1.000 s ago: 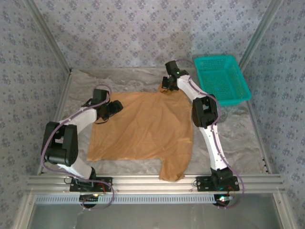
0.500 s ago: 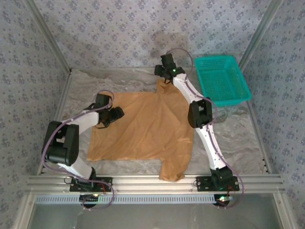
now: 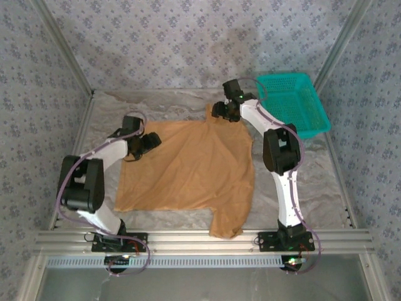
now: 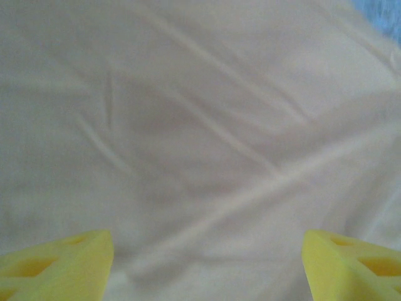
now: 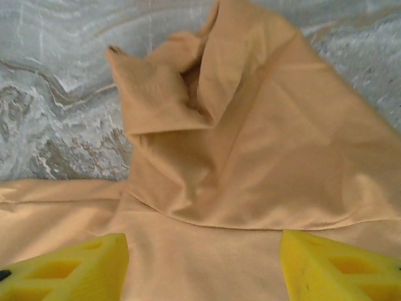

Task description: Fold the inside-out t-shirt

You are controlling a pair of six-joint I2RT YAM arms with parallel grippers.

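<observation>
Currently, closest to the arm bases, the near sleeve (image 3: 227,224) of the inside-out t-shirt (image 3: 188,166) is reaching the front edge of the worktop (image 3: 313,182). The body is lying flat mid-worktop, with its long axis running left-right and the hem to the left. The left end effector (image 3: 149,143) is poised, fingers wide, at the far hem corner. Farthest back, the right end effector (image 3: 219,111), also spread wide and holding nothing, is facing the crumpled far sleeve (image 5: 169,88) just ahead, making it the nearer arm for that sleeve.

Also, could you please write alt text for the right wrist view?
An orange-tan t-shirt lies on a grey marbled table, its far corner bunched into a crumpled peak. The right gripper is open over the cloth, its yellow fingers apart at the bottom corners, holding nothing.
</observation>
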